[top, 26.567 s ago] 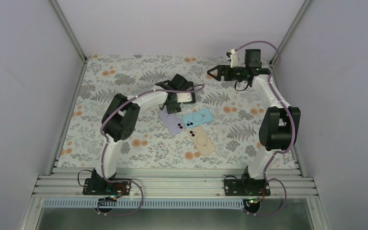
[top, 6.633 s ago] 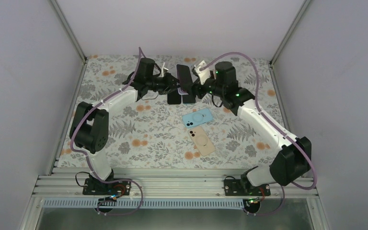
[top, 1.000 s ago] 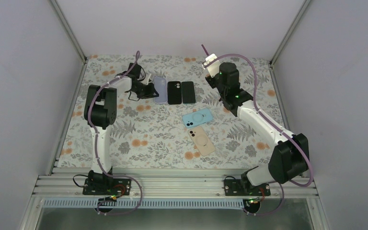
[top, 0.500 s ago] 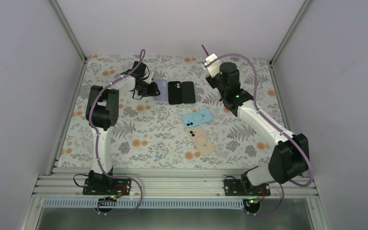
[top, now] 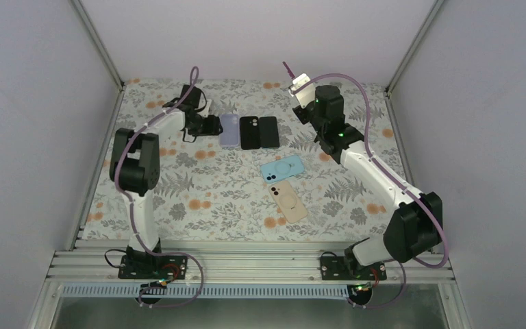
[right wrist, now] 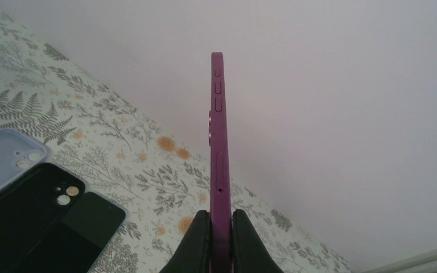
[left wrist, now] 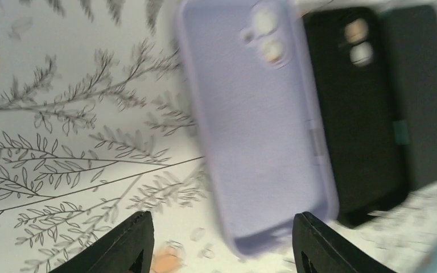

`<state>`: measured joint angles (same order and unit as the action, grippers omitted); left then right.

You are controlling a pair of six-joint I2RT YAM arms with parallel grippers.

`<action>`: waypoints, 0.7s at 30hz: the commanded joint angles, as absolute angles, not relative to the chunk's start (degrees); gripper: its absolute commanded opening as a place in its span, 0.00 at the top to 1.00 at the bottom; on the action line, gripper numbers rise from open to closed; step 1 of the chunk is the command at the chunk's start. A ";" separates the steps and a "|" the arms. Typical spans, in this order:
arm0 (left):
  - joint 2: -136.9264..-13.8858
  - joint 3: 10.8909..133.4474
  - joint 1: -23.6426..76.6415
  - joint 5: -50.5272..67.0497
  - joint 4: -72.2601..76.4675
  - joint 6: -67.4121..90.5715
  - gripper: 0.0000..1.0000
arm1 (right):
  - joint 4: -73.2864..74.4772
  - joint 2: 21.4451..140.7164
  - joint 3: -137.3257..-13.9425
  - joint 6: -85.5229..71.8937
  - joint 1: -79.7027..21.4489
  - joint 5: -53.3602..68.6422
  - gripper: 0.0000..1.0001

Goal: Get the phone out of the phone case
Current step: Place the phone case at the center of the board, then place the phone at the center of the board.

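Note:
An empty lilac phone case (top: 229, 130) lies flat on the floral table at the back. My left gripper (top: 214, 125) is just left of it, open and holding nothing. In the left wrist view the lilac case (left wrist: 256, 125) lies ahead of and between the spread left gripper (left wrist: 222, 222) fingers, untouched. My right gripper (right wrist: 221, 219) is raised and shut on the lower end of a purple phone (right wrist: 217, 142), held upright and edge-on. From the top camera the phone (top: 288, 68) shows as a thin purple strip above the right wrist.
A black case (top: 249, 132) and a black phone (top: 268, 131) lie side by side right of the lilac case. Nearer the arms lie a light blue cased phone (top: 282, 169) and a beige cased phone (top: 288, 200). Grey walls close in on three sides.
My left gripper has moved to the left of the lilac case, which now lies flat on the table. The right gripper still holds the purple phone up, hardly moved.

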<state>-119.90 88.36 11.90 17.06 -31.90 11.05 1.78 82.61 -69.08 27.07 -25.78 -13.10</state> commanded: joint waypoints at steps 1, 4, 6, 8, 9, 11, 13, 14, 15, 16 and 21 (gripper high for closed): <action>-109.54 87.41 11.63 24.48 -25.78 12.51 0.37 | -1.33 82.68 -72.38 26.96 -26.06 -10.59 0.96; -104.00 87.03 10.74 28.18 -21.65 15.15 0.35 | -1.87 82.87 -72.87 28.16 -26.49 -10.79 0.96; -101.48 87.61 10.16 30.65 -19.12 17.14 0.34 | -2.50 83.03 -73.12 29.45 -27.01 -11.42 0.96; -99.80 88.80 10.02 33.14 -17.11 18.81 0.33 | -3.70 83.18 -73.12 31.33 -27.93 -12.80 0.96; -99.26 89.52 10.02 34.57 -16.29 19.73 0.33 | -4.36 83.29 -73.05 32.36 -28.52 -13.79 0.96; -98.74 90.92 10.05 38.34 -14.59 22.12 0.30 | -5.87 83.61 -72.95 34.33 -29.77 -15.94 0.96; -98.73 92.02 10.06 42.53 -12.47 25.01 0.28 | -7.33 84.06 -72.82 36.20 -31.13 -18.63 0.96; -98.85 92.36 10.03 44.55 -11.33 26.54 0.27 | -8.01 84.38 -72.74 37.47 -31.83 -19.93 0.96; -98.87 92.33 10.02 46.19 -10.09 27.86 0.26 | -8.89 84.55 -72.54 38.56 -32.57 -21.11 0.96; -98.71 91.99 10.09 47.49 -8.69 29.50 0.25 | -9.91 84.66 -72.18 39.74 -33.40 -22.35 0.96; -97.56 88.10 10.11 52.34 -1.27 37.44 0.22 | -17.08 85.36 -69.22 47.60 -38.07 -28.31 0.96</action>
<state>-98.61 90.67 10.17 45.43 -9.04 29.15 -5.52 84.97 -70.28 39.70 -34.98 -21.12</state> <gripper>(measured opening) 0.768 0.049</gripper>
